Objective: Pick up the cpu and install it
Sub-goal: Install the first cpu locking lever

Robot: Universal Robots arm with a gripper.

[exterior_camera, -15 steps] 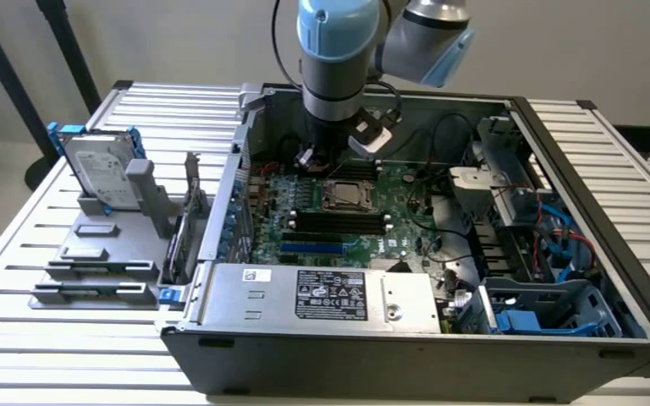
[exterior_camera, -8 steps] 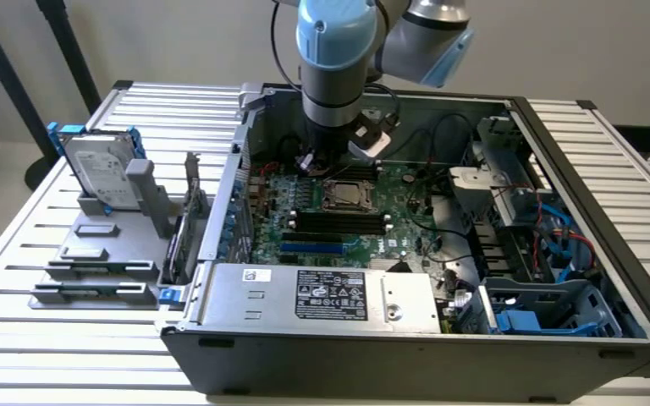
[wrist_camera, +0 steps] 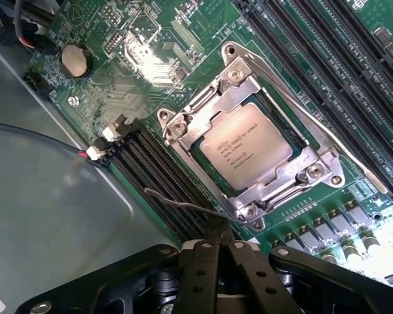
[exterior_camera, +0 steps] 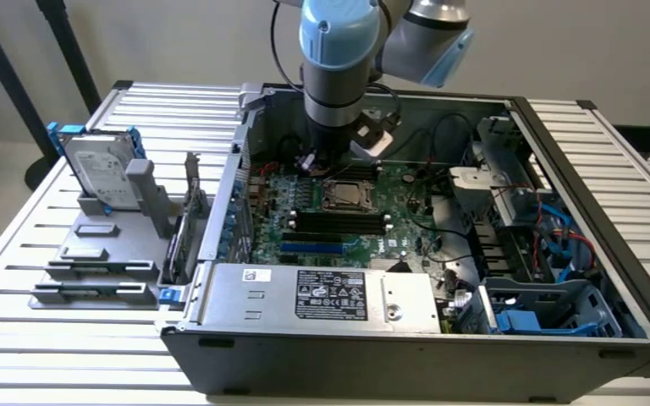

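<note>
You have the cpu (wrist_camera: 245, 145) sitting flat inside the metal socket frame (wrist_camera: 249, 216) on the green motherboard (exterior_camera: 354, 216), its silver top facing up; the frame wraps all four sides of the chip; the fingers (wrist_camera: 217, 245) are pressed together with nothing between them, poised just beside the socket frame at its corner and clear of the chip; black memory slots (wrist_camera: 150, 163) run alongside the frame; around the motherboard stands the open computer case (exterior_camera: 415, 355) on the slatted bench (exterior_camera: 31, 338); beside the case, a hard drive (exterior_camera: 94, 169) stands upright in a grey holder.
</note>
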